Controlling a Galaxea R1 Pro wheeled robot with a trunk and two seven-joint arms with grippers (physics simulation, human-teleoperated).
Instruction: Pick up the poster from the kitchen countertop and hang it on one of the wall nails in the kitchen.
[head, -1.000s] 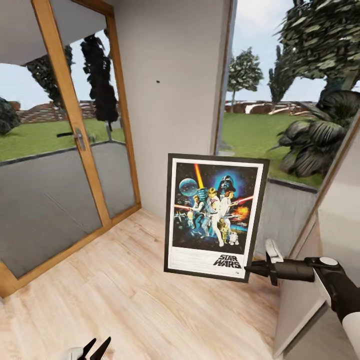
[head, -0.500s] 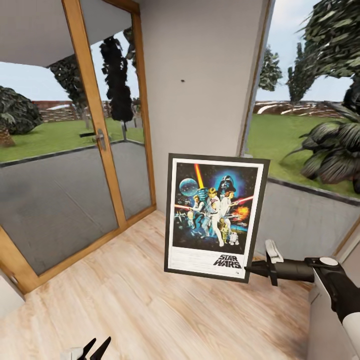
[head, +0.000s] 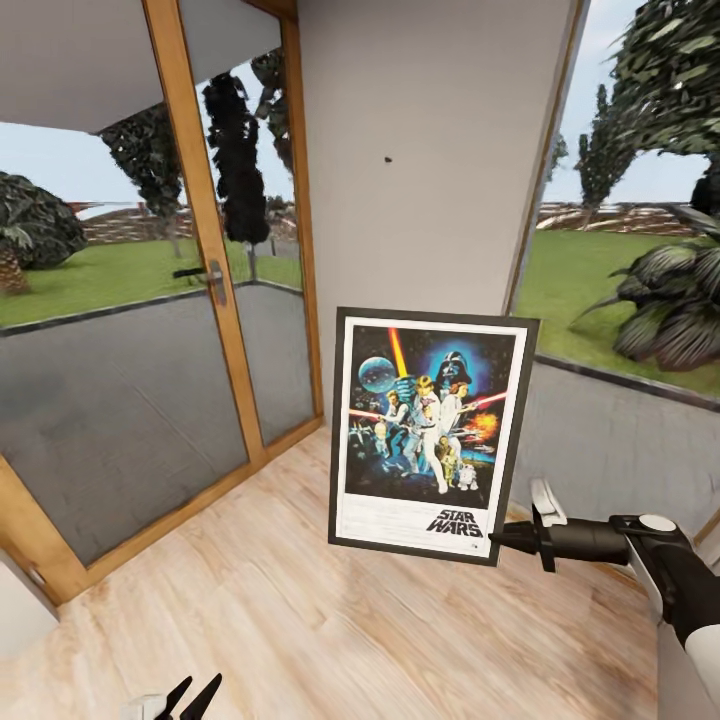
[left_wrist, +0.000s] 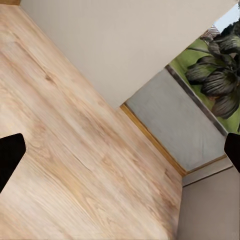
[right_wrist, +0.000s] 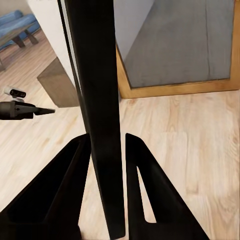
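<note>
Before the pale wall: poster (head: 430, 436), upright, clamped at its lower corner by right gripper (head: 497, 538). Nail (head: 388, 158) had drifted toward view centre; approach judged under way. Left gripper (head: 190, 694) spread, empty.

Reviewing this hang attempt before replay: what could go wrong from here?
1. The right gripper pinches the black-framed Star Wars poster only at its lower right corner, so it may pivot or slip.
2. The small dark wall nail sits well above the poster's top edge; the lift may demand awkward reach.
3. The poster may hide the nail during approach.
</note>
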